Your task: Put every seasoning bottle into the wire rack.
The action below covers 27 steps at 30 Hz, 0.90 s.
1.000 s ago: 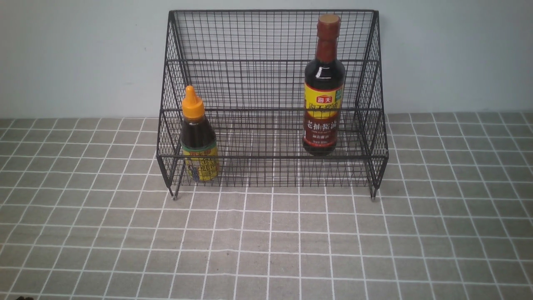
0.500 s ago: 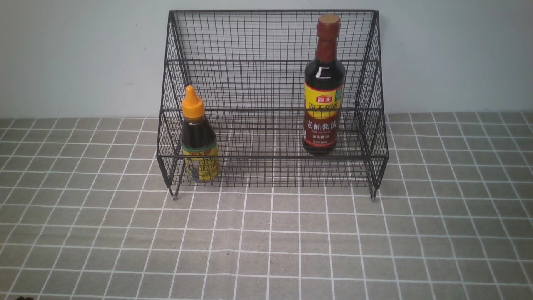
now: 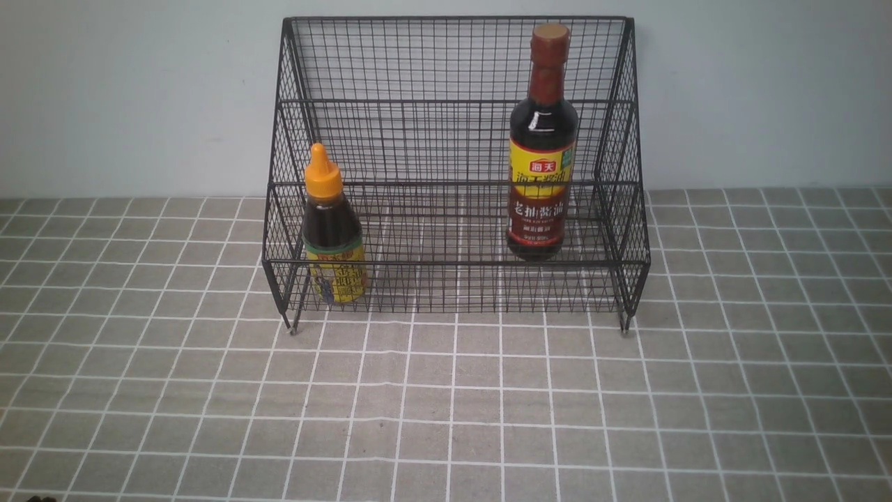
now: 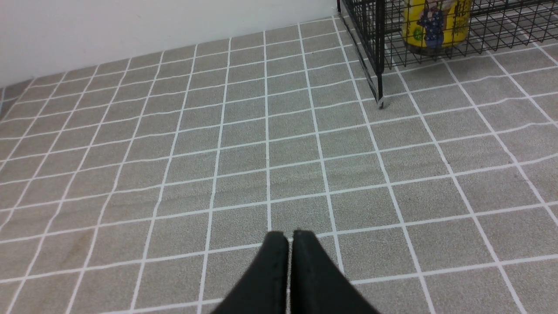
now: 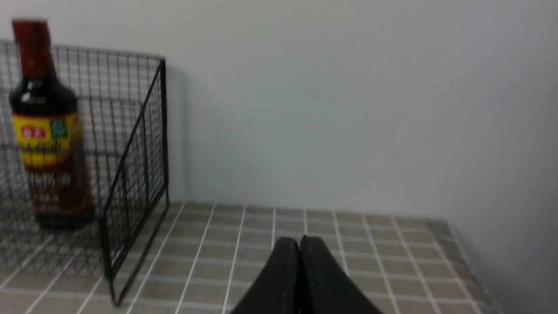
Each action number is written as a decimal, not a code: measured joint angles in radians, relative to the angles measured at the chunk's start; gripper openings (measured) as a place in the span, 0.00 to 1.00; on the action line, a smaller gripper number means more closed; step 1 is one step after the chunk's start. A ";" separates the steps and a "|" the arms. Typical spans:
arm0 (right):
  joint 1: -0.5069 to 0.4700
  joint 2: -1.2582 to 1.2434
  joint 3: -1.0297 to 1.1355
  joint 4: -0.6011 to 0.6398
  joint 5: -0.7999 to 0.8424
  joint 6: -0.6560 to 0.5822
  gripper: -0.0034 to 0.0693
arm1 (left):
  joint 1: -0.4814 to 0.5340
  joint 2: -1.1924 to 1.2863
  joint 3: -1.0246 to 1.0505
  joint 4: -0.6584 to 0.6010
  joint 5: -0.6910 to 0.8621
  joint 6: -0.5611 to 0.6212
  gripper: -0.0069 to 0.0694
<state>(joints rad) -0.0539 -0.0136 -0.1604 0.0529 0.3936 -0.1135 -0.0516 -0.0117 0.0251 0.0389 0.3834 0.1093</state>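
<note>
The black wire rack [image 3: 453, 104] stands against the back wall. Inside it, the short seasoning bottle [image 3: 332, 230] with an orange nozzle cap is upright on the lowest tier at the left. The tall seasoning bottle [image 3: 542, 150] with a brown-red neck wrap stands upright on the tier behind it, at the right. Neither arm shows in the front view. My left gripper [image 4: 290, 235] is shut and empty over the cloth, well short of the rack's corner foot [image 4: 380, 101] and the short bottle [image 4: 436, 24]. My right gripper [image 5: 300, 239] is shut and empty, off the rack's side [image 5: 144, 174], away from the tall bottle [image 5: 48, 131].
A grey cloth [image 3: 453, 404] with a white grid covers the table. A pale wall [image 3: 139, 90] rises right behind the rack. The table's right edge [image 5: 462, 248] shows in the right wrist view.
</note>
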 joint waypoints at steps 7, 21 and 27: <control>0.054 0.000 0.175 0.000 0.006 0.002 0.03 | 0.000 0.000 0.000 0.000 0.000 0.000 0.08; 0.054 0.001 0.179 0.001 -0.007 0.016 0.03 | 0.000 0.000 0.000 0.000 0.000 0.000 0.08; 0.054 0.001 0.179 0.001 -0.007 0.017 0.03 | 0.000 0.000 0.000 0.000 0.000 0.000 0.08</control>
<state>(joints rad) 0.0004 -0.0126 0.0182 0.0538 0.3865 -0.0967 -0.0516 -0.0117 0.0251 0.0389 0.3834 0.1093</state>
